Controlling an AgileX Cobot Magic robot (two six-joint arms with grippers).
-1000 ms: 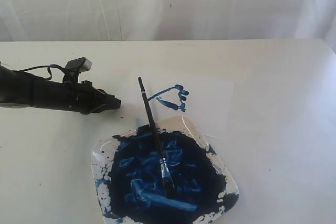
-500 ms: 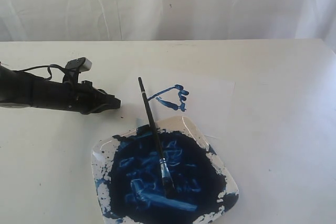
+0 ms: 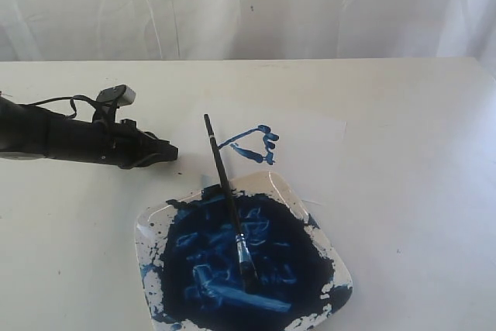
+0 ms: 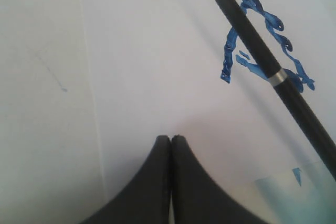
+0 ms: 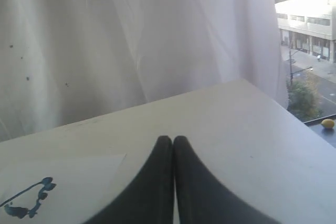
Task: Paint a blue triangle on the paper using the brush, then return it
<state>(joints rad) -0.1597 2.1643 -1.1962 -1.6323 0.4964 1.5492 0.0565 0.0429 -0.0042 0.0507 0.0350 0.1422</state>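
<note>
Left tool (image 3: 169,153), jaws pressed together and empty, sits at 9 o'clock of the brush (image 3: 225,184). It lies let go, bristles in the dish (image 3: 147,232), seemingly returned. The blue triangle (image 3: 254,143) marks the paper (image 3: 310,141) at the dish's 12 o'clock. Right tool (image 5: 172,140) is closed and empty too.

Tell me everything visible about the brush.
The brush is long and thin: a black handle with a pale band near its end, a silver ferrule, dark bristles. It lies loose, bristles in the blue paint of the dish, handle slanting out across the rim, its end over the paper by the blue triangle. Nothing grips it.
</note>
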